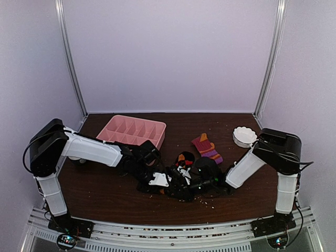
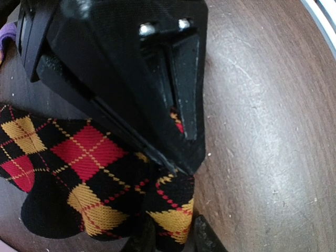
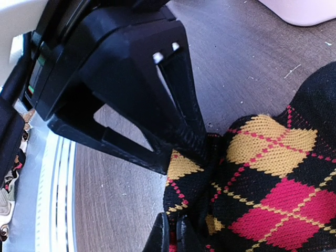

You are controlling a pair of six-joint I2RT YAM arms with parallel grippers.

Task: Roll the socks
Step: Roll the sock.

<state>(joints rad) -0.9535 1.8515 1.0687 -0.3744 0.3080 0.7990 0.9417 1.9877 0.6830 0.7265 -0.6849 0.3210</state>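
Black red-and-yellow argyle fabric sock (image 2: 84, 157), near centre, pinched by narrowed left claw (image 2: 178, 202) and tight-shut right claw (image 3: 184, 191)

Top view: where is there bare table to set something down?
Free: back strip between pink tray and white bowl, behind the striped sock; near-left patch between the left arm and the near edge. Crowded: centre, where both arms meet at the argyle sock.

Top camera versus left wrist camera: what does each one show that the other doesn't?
Only the top view: the pink tray, the white bowl and the right arm. Only the left wrist view: the red and yellow diamonds on the argyle sock, close up. Both: that sock, the left gripper at it and the brown table.
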